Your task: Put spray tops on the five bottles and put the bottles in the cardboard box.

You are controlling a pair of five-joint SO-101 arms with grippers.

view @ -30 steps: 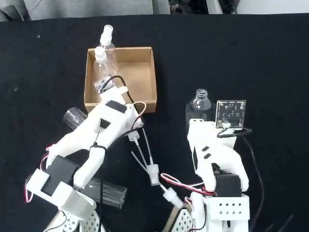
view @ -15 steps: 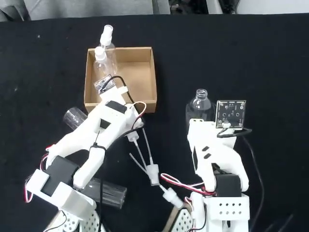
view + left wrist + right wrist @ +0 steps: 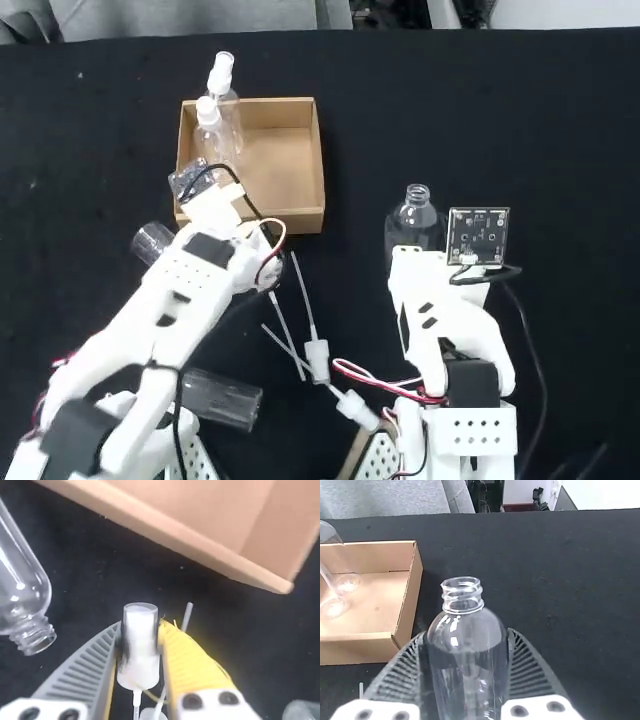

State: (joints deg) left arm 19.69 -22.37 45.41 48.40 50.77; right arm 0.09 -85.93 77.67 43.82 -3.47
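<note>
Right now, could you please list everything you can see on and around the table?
Cardboard box: one, brown, far part of the table, left of centre.
Capped bottles: two, clear with white spray tops, upright at the box's far left corner.
Upright open bottle: one, clear, between the right gripper's fingers.
Lying open bottles: two, clear, on the table by the left arm.
Loose spray tops: two, white, on the table between the arms.
Held spray top: one, white, between the left gripper's fingers.
Table: one, black.
Left gripper: one, grey and yellow, near the box's front wall.
Right gripper: one, dark grey, right of the box.
</note>
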